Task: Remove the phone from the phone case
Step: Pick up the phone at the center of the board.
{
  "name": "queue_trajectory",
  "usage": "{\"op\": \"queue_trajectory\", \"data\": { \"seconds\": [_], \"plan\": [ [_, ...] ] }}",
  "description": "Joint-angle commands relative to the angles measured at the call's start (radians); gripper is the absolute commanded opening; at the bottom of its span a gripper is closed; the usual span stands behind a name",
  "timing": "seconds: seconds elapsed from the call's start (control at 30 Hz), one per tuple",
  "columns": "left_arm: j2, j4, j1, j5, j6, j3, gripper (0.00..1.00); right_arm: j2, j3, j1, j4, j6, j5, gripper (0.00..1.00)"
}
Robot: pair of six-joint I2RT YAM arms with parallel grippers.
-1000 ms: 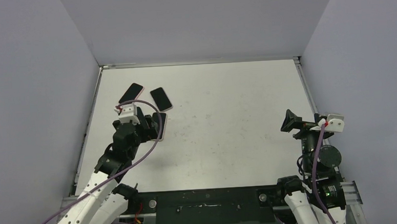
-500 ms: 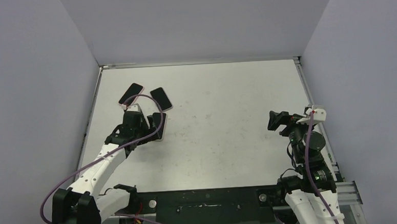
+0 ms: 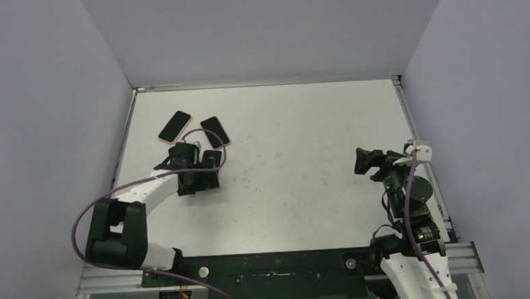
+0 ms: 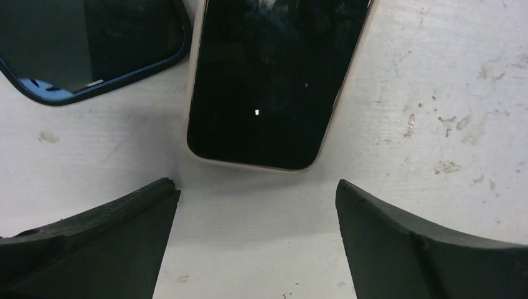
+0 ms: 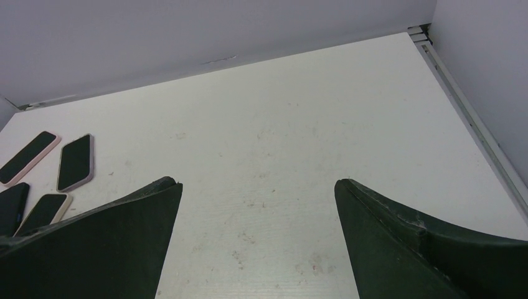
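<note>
The top external camera looks down from above and behind the arm bases, far enough off to take in the whole table (image 3: 303,154) up to the back wall (image 3: 263,33). The left wrist camera faces almost straight down, very near the table. A cream-cased phone (image 4: 274,81) and a blue-cased phone (image 4: 81,50) fill its frame, with its own jaws at the lower corners. The right wrist camera sits higher, facing across the table toward the back wall. Like the overhead view, it takes in the group of phones (image 5: 76,162) at the far left.

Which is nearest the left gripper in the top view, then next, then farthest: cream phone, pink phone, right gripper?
1. Cream phone, just ahead of the left gripper.
2. Pink phone, farther back on the left.
3. Right gripper, far over on the right.
</note>
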State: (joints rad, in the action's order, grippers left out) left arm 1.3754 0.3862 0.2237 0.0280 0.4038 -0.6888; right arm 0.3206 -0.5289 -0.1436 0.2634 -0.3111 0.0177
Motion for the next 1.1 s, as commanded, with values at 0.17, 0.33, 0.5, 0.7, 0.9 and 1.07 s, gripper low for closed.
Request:
{"op": "queue_trajectory", "data": {
  "seconds": [0.17, 0.33, 0.5, 0.7, 0.9, 1.07],
  "plan": [
    [0.165, -0.031, 0.026, -0.086, -0.113, -0.148, 0.97, 0.007, 0.007, 0.004, -0.065, 0.001, -0.01, 1.0],
    [0.263, -0.001, 0.037, -0.081, -0.177, -0.236, 0.97, 0.018, 0.012, 0.004, -0.071, 0.003, -0.012, 1.0],
    [0.351, 0.027, 0.114, -0.104, -0.215, -0.327, 0.97, 0.029, 0.012, 0.004, -0.073, 0.004, -0.01, 1.0],
    [0.425, 0.024, 0.153, -0.133, -0.208, -0.405, 0.97, 0.035, 0.006, 0.004, -0.065, 0.006, -0.011, 1.0],
    [0.486, 0.016, 0.152, -0.162, -0.184, -0.455, 0.97, 0.042, 0.004, 0.004, -0.066, 0.005, -0.011, 1.0],
    [0.539, 0.014, 0.148, -0.169, -0.132, -0.483, 0.96, 0.052, -0.001, 0.003, -0.067, 0.006, -0.041, 1.0]
  ]
}}
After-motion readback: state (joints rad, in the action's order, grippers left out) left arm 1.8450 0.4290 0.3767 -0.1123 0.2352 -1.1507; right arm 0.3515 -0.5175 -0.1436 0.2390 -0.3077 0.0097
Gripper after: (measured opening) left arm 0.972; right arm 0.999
